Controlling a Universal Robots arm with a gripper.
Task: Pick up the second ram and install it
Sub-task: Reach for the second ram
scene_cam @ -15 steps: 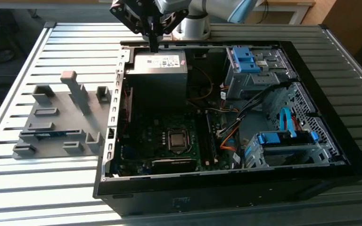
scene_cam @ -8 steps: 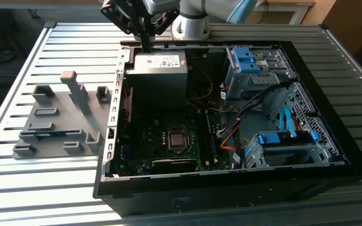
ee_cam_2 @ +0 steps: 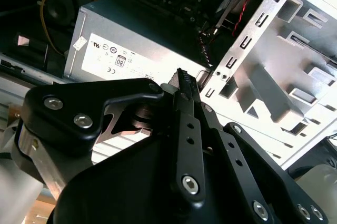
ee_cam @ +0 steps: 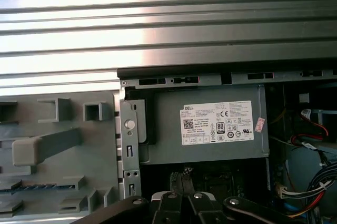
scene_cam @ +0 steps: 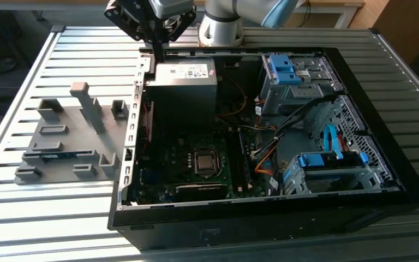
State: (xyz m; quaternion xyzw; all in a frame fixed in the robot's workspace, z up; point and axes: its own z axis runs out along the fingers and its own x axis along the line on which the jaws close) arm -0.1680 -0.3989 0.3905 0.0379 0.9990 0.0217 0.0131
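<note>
The hand [scene_cam: 154, 58] hangs over the far edge of the open computer case [scene_cam: 384, 180], at the corner towards the exterior view's left, just above the gray power supply [scene_cam: 183, 73]. In both wrist views its two black fingers [ee_cam_2: 184, 84] lie pressed together, tips meeting, with nothing between them. The fingertips [ee_cam: 180, 175] point down at the edge of the power supply with its white label [ee_cam: 218, 123].

The second ram [scene_cam: 55, 155] is well apart from the hand. It sits as a thin blue-green strip in a near slot of the gray rack [scene_cam: 85, 117], which rests on the slatted metal tabletop [scene_cam: 20, 218] to the exterior view's left of the case. Inside the case, the motherboard [scene_cam: 187, 164] lies at the bottom, with blue drive-bay clips [scene_cam: 282, 68] at the far right and more at the near right.
</note>
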